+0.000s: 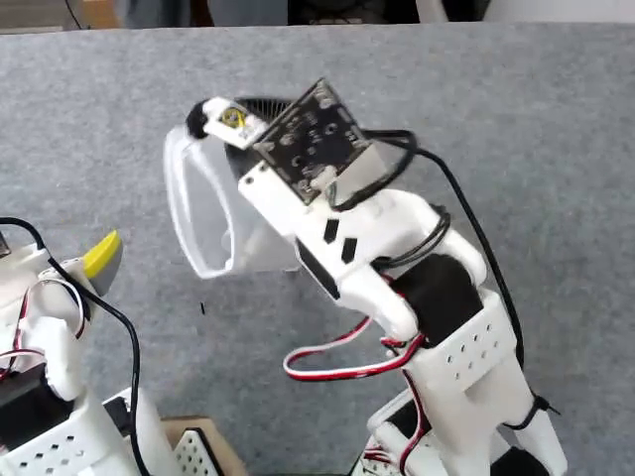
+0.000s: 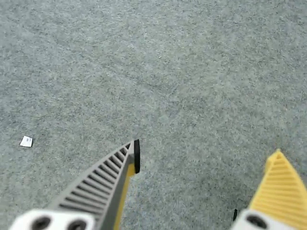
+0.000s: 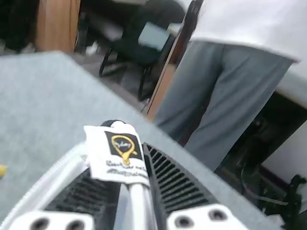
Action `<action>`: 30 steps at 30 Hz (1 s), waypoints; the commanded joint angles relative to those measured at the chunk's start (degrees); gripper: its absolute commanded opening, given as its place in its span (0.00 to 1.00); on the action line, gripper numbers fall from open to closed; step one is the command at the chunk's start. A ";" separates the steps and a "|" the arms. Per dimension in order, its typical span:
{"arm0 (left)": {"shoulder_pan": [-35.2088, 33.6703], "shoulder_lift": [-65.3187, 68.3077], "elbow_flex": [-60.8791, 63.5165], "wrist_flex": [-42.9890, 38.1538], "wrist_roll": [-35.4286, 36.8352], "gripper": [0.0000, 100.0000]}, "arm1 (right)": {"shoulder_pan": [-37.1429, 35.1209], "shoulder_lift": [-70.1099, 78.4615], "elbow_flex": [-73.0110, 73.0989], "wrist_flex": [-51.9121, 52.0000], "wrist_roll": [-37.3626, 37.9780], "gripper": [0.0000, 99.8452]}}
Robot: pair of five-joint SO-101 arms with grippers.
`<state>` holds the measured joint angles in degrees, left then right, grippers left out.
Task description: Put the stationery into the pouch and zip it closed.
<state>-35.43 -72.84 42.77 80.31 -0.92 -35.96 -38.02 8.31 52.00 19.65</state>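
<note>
The right tool point(image 1: 223, 121), clamped on the pouch point(image 1: 203, 213) rim, should hold its mouth steady and open towards the empty, wide-spread left tool point(image 2: 206, 153).

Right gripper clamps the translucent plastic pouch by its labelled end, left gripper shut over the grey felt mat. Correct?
Not quite: the left gripper is open, jaws apart over the grey felt mat, per the left wrist view. The right gripper does clamp the translucent plastic pouch by its labelled end.
</note>
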 commanded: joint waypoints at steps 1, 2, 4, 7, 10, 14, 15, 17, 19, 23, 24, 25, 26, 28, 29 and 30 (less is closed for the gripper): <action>0.31 -0.35 2.86 -5.27 -0.35 0.40 | -1.76 -0.75 -0.22 4.92 0.00 0.01; 0.31 -0.35 4.79 -7.30 -0.44 0.40 | -2.37 -0.75 -0.57 6.68 0.00 0.01; 0.04 -0.35 8.22 -10.55 -0.62 0.40 | -4.48 -1.27 -1.36 9.67 0.35 0.01; -0.75 -0.35 10.07 -12.48 -0.70 0.40 | -6.86 -3.56 -2.15 11.60 0.44 0.01; -0.75 -0.35 9.10 -12.75 -2.37 0.40 | -7.47 -6.46 -2.33 11.69 0.44 0.01; -0.75 0.09 7.43 -12.57 -8.53 0.40 | -7.30 -9.54 -2.33 12.48 0.44 0.01; -0.75 0.09 7.34 -12.48 -10.02 0.40 | -7.30 -10.07 -2.42 13.19 0.44 0.01; -0.75 0.18 6.29 -12.13 -11.87 0.40 | -6.68 -10.77 -2.42 14.59 0.44 0.01; -0.31 0.18 2.86 -8.70 -12.31 0.40 | -4.13 -10.95 -2.42 15.82 0.18 0.01; 4.97 0.26 -6.73 0.70 -9.76 0.40 | 2.29 -10.95 -2.15 16.35 0.00 0.01; 6.73 0.26 -8.92 3.25 -8.62 0.40 | 3.52 -10.95 -2.15 16.35 0.00 0.01; 8.84 0.26 -11.21 5.36 -7.56 0.40 | 4.48 -11.12 -2.24 16.35 0.00 0.01; 10.77 0.26 -13.14 7.12 -6.33 0.40 | 5.19 -11.21 -2.24 16.44 0.00 0.01; 14.37 0.26 -16.57 9.85 -4.92 0.40 | 5.89 -11.21 -2.51 17.85 0.00 0.01; 15.96 0.26 -18.15 11.16 -4.92 0.40 | 5.89 -11.21 -2.51 18.73 0.00 0.01; 17.19 0.26 -19.65 12.40 -5.01 0.40 | 5.98 -11.21 -2.51 19.69 0.00 0.01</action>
<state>-22.42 -72.84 29.49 89.27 -6.99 -31.21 -48.04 8.31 70.02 19.65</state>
